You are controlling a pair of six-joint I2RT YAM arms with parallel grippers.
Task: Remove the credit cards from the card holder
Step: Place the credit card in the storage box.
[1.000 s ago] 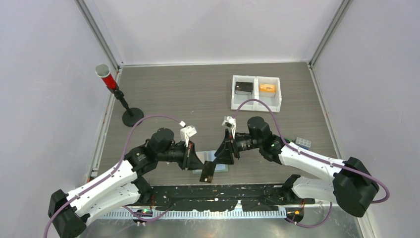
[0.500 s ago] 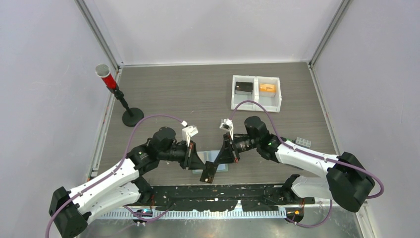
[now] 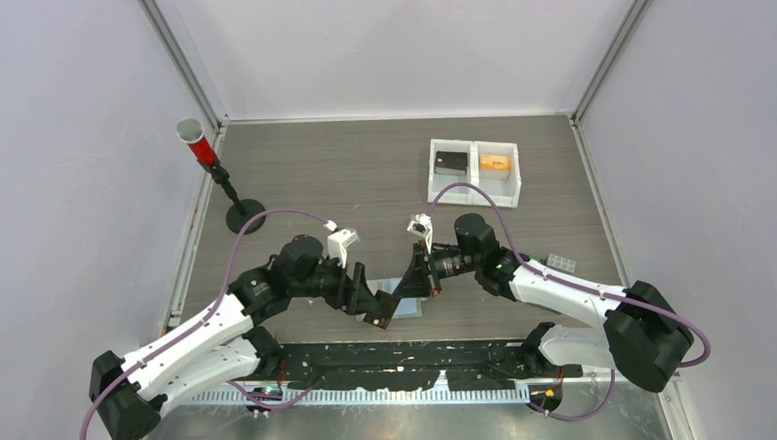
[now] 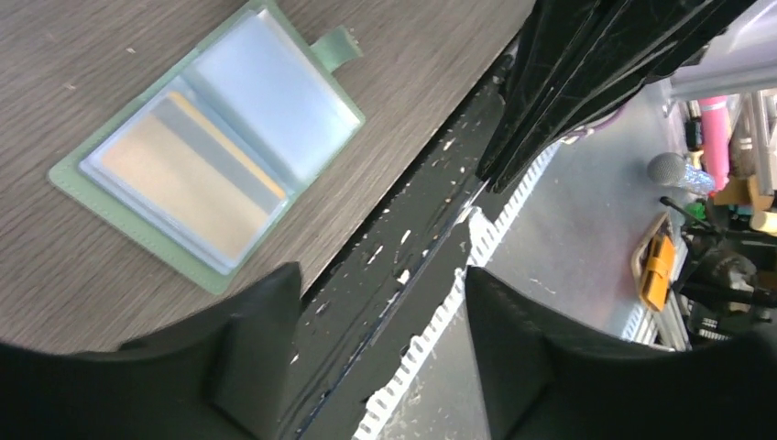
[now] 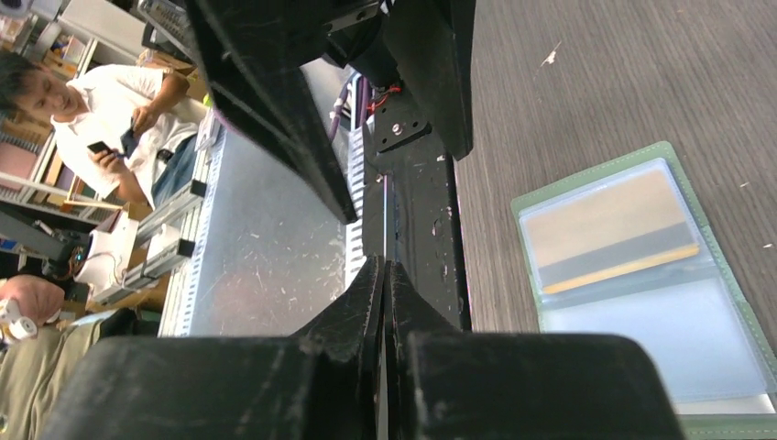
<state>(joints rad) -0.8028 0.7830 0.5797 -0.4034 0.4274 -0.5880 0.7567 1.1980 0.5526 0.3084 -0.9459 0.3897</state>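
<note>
The table (image 3: pixel 348 174) carries the card holder (image 4: pixel 206 137), which lies open and flat close to the near edge, between the two pincers. The left pincer (image 4: pixel 380 302) hangs wide apart just beside it, gripping nothing. The right pincer (image 5: pixel 385 275) has its jaws pressed together, with a thin dark card between them. The orange-tan card (image 4: pixel 174 183) sits inside one pocket; I cannot tell what the other holds.

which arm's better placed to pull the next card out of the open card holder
Left. The left fingers are open and empty beside the card holder; the right fingers are pressed shut.
</note>
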